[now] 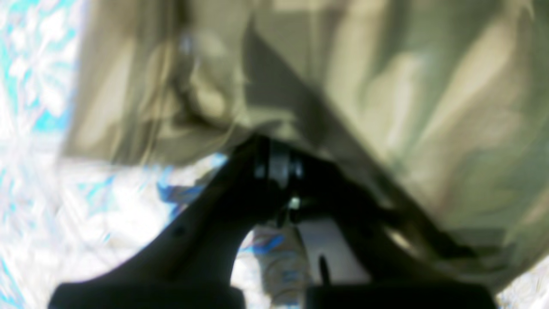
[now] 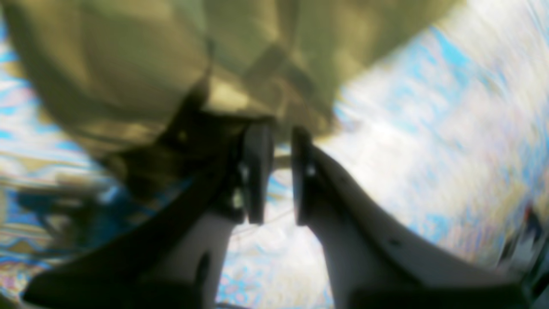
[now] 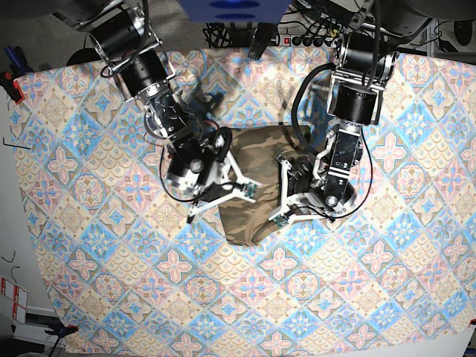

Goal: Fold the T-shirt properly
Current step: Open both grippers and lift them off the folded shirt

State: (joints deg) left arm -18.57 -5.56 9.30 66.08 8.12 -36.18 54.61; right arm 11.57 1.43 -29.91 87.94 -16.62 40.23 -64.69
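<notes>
At counter centre, on the blue-and-cream tile-patterned tablecloth (image 3: 97, 245): camouflage T-shirt (image 3: 253, 190), bunched into a roughly rectangular heap, olive, brown and tan blotches showing, lower end tapering to a rounded corner toward the near edge of the counter.

Flanked by both arms, which reach in from the far side. Left tool (image 3: 286, 195) at the shirt's edge on the base view's right; right tool (image 3: 236, 178) at the edge on that view's left. White finger pieces of each tool lying over or against the cloth; exact contact not resolved from above.

Left wrist view, blurred: left tool (image 1: 279, 169) with jaws brought fully together, tips meeting right at the hem of the T-shirt (image 1: 386, 94). Cloth rises up and away from the tips in a taut diagonal fold; appears pinched, a thin layer between the closed tips. Tablecloth (image 1: 38, 86) visible beside and beneath.

Right wrist view, also blurred: right tool (image 2: 276, 171) with jaws narrowly apart, a clear gap with tablecloth (image 2: 429, 107) showing through it. T-shirt (image 2: 128, 64) hangs just beyond and to one side of the tips; whether any cloth sits between the tips cannot be told.

Off the counter's edge at the base view's lower left: cables and a power strip (image 3: 320, 39).
</notes>
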